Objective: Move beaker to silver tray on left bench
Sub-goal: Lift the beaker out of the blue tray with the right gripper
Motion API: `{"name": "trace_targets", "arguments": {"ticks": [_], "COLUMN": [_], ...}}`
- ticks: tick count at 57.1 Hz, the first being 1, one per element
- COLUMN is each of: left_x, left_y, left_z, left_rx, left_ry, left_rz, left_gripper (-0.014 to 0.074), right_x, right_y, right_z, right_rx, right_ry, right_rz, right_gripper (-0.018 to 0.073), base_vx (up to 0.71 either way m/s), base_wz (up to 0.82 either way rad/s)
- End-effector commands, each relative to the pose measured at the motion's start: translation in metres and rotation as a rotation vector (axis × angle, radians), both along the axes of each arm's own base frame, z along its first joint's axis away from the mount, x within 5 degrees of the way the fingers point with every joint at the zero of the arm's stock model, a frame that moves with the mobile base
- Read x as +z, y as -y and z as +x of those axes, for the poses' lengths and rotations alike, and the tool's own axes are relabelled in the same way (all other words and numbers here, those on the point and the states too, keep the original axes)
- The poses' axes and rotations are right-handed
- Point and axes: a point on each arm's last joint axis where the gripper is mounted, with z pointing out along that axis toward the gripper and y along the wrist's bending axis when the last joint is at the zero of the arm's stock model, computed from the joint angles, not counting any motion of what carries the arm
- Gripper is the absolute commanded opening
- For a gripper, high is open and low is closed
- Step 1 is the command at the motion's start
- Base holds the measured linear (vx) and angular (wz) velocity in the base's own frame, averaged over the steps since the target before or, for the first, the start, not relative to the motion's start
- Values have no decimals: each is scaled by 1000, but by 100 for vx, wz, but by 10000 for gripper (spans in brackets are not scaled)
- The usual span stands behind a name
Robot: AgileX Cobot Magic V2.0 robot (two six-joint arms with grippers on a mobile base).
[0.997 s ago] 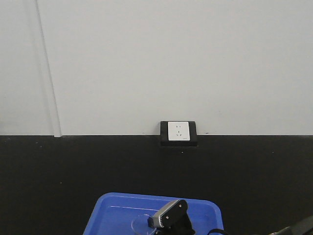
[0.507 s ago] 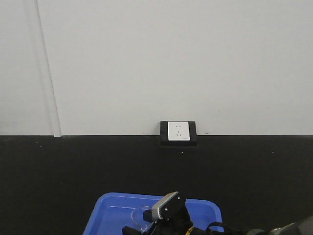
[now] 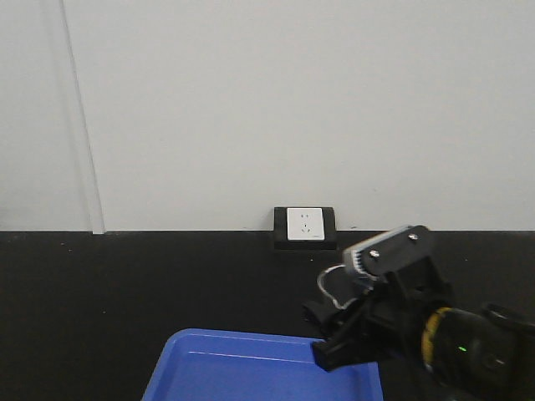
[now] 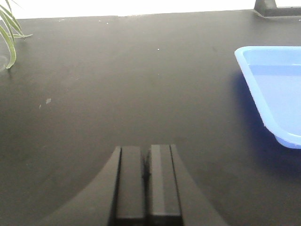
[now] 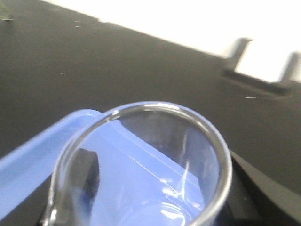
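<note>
Over the right end of the large blue plastic tray (image 3: 242, 368), your right hand (image 3: 334, 330) holds the small clear glass beaker (image 3: 332, 286), its fingers closed on the glass wall. The beaker is off the tray floor, mouth up and close to upright. In the right wrist view its round rim fills the frame, with blue plastic showing through the base. That height looks deliberate: the beaker sits above the tray's raised lip, so a sideways carry should not clip it. Keeping it upright should also stop smooth glass from sliding in the grip.

Your left hand (image 4: 146, 188) sits low over the matte black table (image 4: 117, 84), to the left of the blue tray. Its fingers are pressed together with nothing between them (parked out of the way, I'd judge).

The small flat silver metal tray shows in no view, so you are at the carry, not the placing. Find that tray before you bring the beaker down, and move gently, since a jolt could loosen the glass.
</note>
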Motion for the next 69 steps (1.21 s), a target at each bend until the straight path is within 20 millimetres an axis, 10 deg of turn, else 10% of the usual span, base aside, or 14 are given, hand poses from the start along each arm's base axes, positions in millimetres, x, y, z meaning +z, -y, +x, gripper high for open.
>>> {"name": "trace_targets", "arguments": {"ticks": [1, 20, 69], "left_x": [-2, -2, -2], "left_y": [1, 1, 1], "left_z": [1, 1, 1], "left_rx": [-8, -8, -8], "left_ry": [66, 66, 66], "left_rz": [-3, -3, -3], "left_gripper": [1, 1, 1], "right_x": [23, 25, 30], "right_y": [21, 81, 88], "right_z": [-35, -126, -134], "right_rx": [-13, -143, -170], "right_ry": [93, 226, 258], "right_rz": [13, 48, 50], "right_gripper": [-7, -6, -6], "base_vx": [0, 0, 0], "base_wz": [0, 0, 0]}}
